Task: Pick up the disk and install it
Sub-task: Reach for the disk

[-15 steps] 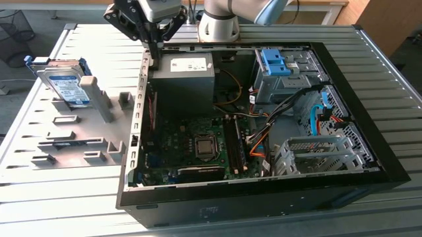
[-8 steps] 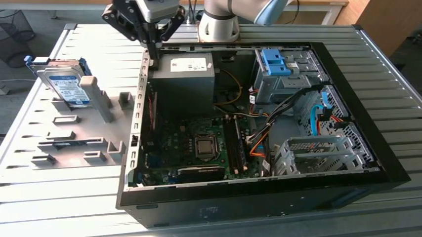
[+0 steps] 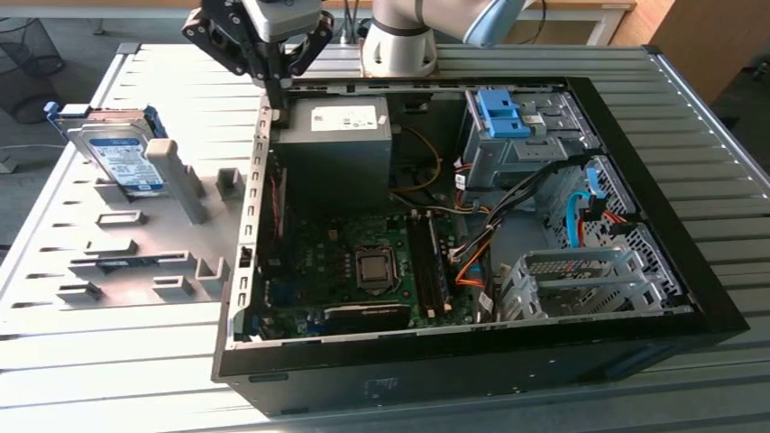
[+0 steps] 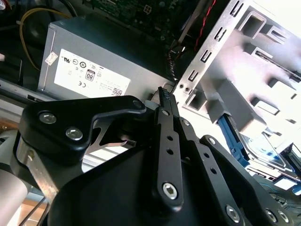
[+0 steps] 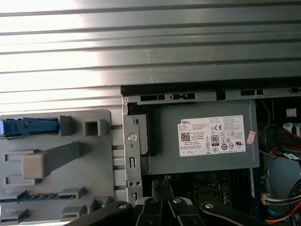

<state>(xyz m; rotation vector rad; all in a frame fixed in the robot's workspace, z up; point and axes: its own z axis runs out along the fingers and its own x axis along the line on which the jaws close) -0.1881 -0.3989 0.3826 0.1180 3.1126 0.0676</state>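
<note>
The disk [image 3: 114, 155], a silver drive with a white-and-blue label and blue rails, stands on edge in the grey fixture [image 3: 132, 262] at the exterior view's left, outside the computer case. The second wrist view shows the disk [image 4: 265, 151] low down beyond the fixture's blocks, and its blue rail [image 5: 28, 126] appears in the first wrist view. My gripper [image 3: 278, 97] hangs over the case's back corner beside the power supply, well apart from the disk. Its fingers are together with nothing between them, as the gripper [image 4: 162, 94] [image 5: 161, 183] looks in both wrist views.
The open computer case [image 3: 673, 271] holds a grey power supply [image 3: 341, 135], the motherboard [image 3: 361, 271], cables, a blue bracket [image 3: 499, 113] on the drive bay and a metal drive cage [image 3: 578, 280]. Everything rests on a slatted metal table [image 3: 96, 379].
</note>
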